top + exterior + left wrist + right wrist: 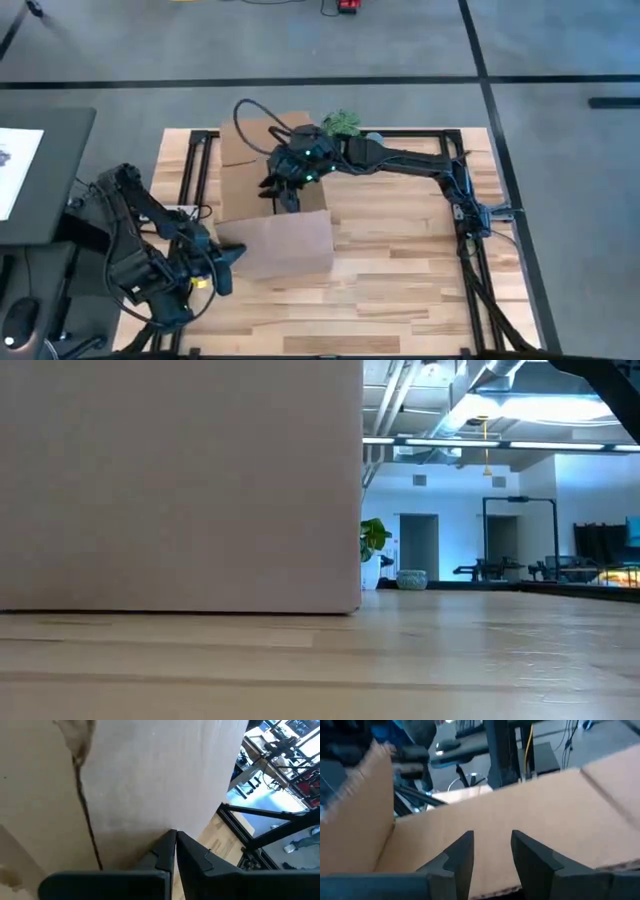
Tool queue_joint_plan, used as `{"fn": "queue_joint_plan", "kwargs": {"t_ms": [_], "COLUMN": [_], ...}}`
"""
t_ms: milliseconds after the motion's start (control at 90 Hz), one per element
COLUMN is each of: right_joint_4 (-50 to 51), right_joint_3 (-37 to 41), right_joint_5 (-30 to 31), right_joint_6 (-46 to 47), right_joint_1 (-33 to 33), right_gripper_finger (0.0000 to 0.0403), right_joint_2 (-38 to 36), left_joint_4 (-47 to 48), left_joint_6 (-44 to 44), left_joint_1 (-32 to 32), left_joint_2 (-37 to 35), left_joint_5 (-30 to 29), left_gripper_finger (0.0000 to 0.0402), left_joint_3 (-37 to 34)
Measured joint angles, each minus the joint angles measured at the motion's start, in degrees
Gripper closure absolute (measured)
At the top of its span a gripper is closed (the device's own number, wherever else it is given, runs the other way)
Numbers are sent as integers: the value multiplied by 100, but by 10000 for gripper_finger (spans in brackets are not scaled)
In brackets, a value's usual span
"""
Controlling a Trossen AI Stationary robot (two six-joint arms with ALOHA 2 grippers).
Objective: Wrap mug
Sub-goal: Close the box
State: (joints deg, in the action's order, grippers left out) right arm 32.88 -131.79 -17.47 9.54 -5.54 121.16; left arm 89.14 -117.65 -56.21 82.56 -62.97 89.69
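From above, my right end effector [285, 192] hangs over the open cardboard box [272, 205] mid-surface, fingers spread; my left end effector [228, 262] is pressed together against the box's near flap [280, 245]. I see no mug; it is probably inside, hard, smooth and breakable, best taken by rim or handle. At table height, the flap [180, 485] hides the left half of the view. The left wrist shows shut fingers [167, 852] on cardboard. The right wrist shows parted fingers [462, 852] above the box wall [530, 810].

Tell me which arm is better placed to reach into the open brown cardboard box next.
Right. The right gripper hangs open over the open brown cardboard box; the left gripper sits shut at its lowered front flap.
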Motion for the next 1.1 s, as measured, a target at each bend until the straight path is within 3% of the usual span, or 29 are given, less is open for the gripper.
{"fn": "queue_joint_plan", "kwargs": {"t_ms": [244,500,689,844,1100], "right_joint_4": [115,815,1355,1645,1459], "right_joint_3": [-273,-273,-273,-271,-265], "right_joint_5": [51,119,513,-96,-1211], "right_joint_6": [-214,7,428,683,847], "right_joint_1": [-550,-1845,-2794,-3205,-2891], "right_gripper_finger": [281,281,281,281,281], "right_joint_2": [-298,-456,-369,10,600], "left_joint_4": [97,84,78,85,63], "left_joint_6": [101,482,707,772,1022], "left_joint_1": [73,214,284,293,416], "left_joint_2": [9,9,4,4,4], "left_joint_5": [653,1071,1313,1330,1363], "left_gripper_finger": [402,402,402,402,402], "left_joint_3": [-2,-2,0,0,1]}}
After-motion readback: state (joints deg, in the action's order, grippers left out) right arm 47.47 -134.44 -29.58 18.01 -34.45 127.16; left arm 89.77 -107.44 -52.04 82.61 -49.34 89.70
